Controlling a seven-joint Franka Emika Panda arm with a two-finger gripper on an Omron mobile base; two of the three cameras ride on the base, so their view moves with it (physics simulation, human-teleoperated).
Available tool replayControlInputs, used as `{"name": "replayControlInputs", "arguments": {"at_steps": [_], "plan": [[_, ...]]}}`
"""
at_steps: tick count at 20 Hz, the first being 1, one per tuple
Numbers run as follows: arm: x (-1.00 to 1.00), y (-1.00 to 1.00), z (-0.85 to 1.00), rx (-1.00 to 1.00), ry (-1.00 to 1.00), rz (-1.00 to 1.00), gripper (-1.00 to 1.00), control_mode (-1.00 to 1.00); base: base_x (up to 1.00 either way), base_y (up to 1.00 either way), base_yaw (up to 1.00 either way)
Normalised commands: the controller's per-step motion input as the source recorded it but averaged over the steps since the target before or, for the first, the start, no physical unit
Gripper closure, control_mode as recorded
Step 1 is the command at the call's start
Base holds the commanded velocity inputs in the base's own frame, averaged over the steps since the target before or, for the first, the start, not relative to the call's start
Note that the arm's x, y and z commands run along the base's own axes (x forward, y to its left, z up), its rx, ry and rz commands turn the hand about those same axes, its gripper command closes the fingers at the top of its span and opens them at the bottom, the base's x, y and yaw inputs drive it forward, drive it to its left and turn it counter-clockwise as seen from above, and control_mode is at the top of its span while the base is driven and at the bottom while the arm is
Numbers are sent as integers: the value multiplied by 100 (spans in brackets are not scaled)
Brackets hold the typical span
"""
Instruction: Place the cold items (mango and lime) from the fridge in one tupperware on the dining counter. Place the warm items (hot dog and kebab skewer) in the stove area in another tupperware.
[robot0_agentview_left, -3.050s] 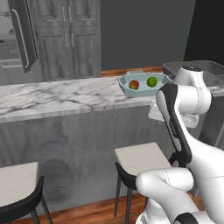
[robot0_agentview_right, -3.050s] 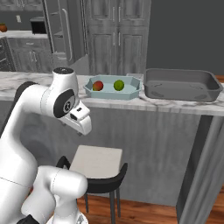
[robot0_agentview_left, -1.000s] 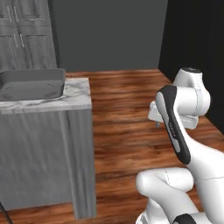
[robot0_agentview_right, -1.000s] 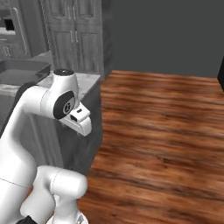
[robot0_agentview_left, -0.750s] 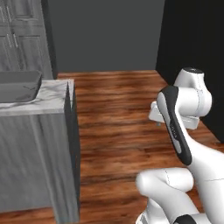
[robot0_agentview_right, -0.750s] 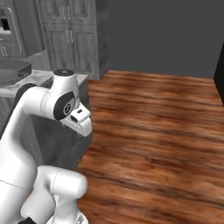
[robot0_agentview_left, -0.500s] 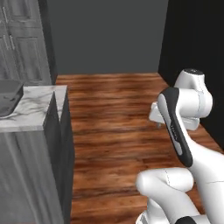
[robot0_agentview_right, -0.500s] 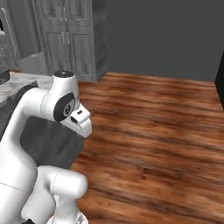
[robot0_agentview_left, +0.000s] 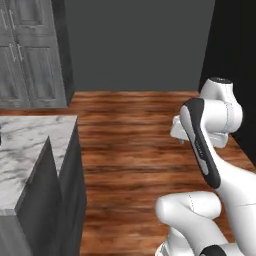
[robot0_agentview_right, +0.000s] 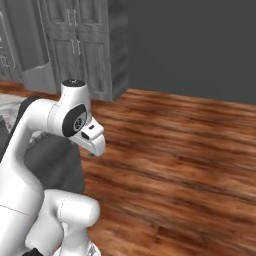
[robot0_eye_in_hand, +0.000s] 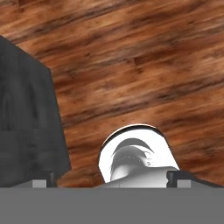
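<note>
The dining counter (robot0_agentview_left: 35, 145) shows its white-veined marble end at the lower left of the left base view. Its dark grey side (robot0_eye_in_hand: 26, 109) stands at the left of the hand view. My arm is folded close over the base, with the gripper (robot0_agentview_left: 176, 132) pointing down at the wooden floor, well right of the counter. In the hand view the gripper (robot0_eye_in_hand: 113, 180) is open, its fingertips (robot0_eye_in_hand: 43, 182) wide apart with nothing held between them. Part of the fridge shows at the left of the right base view. The mango, lime, both tupperware, hot dog, kebab skewer and stove area are out of view.
Brown wooden floor (robot0_agentview_left: 130, 130) stretches ahead to a dark grey wall (robot0_agentview_left: 135, 45). Panelled grey cabinets (robot0_agentview_left: 30, 55) stand at the back left, also seen in the right base view (robot0_agentview_right: 85, 45). A black surface (robot0_agentview_left: 235, 55) borders the right.
The whole picture has shifted as the base turned. The counter slid off to the left, and the trays on it left the views. The arm stays folded and the gripper open.
</note>
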Motion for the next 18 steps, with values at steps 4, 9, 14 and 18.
{"name": "replayControlInputs", "arguments": {"at_steps": [4, 9, 14, 18], "plan": [[0, 0, 0, 0, 0, 0, -100, 100, 100, -46, 22], [0, 0, 0, 0, 0, 0, -100, 100, 100, -70, 30], [0, 0, 0, 0, 0, 0, -100, 100, 100, -94, 38], [0, 0, 0, 0, 0, 0, -100, 100, 100, -92, 42]]}}
